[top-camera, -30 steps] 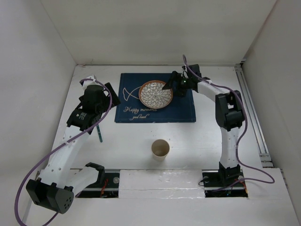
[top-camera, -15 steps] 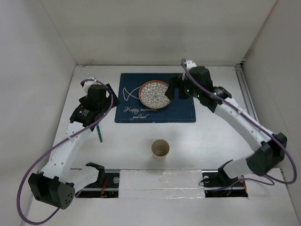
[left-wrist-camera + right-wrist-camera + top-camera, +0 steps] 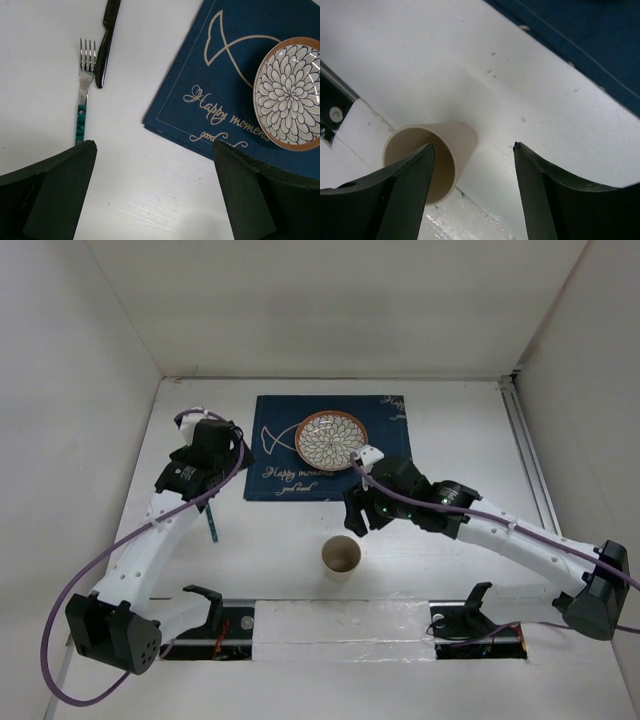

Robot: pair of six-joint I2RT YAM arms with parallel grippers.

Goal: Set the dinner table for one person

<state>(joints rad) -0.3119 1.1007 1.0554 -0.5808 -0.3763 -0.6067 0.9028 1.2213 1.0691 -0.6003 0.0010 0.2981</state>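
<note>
Beige cup (image 3: pixel 341 556) near right tool (image 3: pixel 357 517)

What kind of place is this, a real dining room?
Probably a robot test booth, not a home: white walls box in the table, a left arm and right arm are bolted at its edge, and a placemat, plate and cup are laid out.

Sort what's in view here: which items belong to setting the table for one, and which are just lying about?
Part of the job: dinner table, navy placemat, patterned plate, beige cup, fork, knife.
Just there: metal rail along the table's right edge, taped strip between the arm bases.
</note>
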